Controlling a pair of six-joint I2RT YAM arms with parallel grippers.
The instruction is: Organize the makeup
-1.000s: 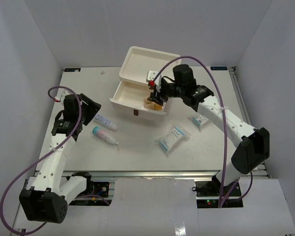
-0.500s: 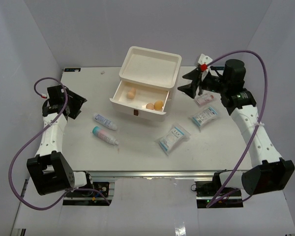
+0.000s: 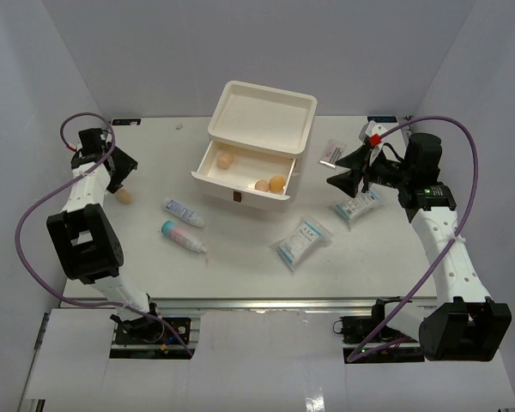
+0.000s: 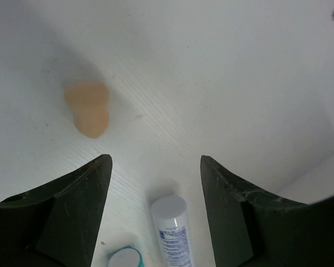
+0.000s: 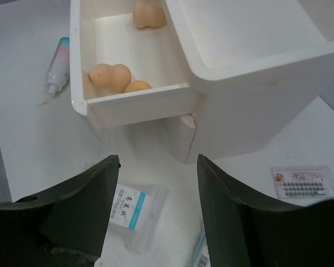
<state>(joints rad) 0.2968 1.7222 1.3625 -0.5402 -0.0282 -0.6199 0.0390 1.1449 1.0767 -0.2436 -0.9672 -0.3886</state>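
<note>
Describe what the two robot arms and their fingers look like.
The left arm and right arm match: white tubular links joined by black joint housings. A purple cable loops loosely along each. The fingers are dark, broad, tapering wedges. A small red fitting sits near the right arm's wrist.

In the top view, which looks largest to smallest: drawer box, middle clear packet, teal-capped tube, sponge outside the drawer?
drawer box
clear packet
teal-capped tube, about as long but thinner
sponge

We are reading no legible text: the blue print on the packet (image 5: pixel 136 214), lower centre, and the tube (image 4: pixel 175 233), bottom centre, is too blurred.
</note>
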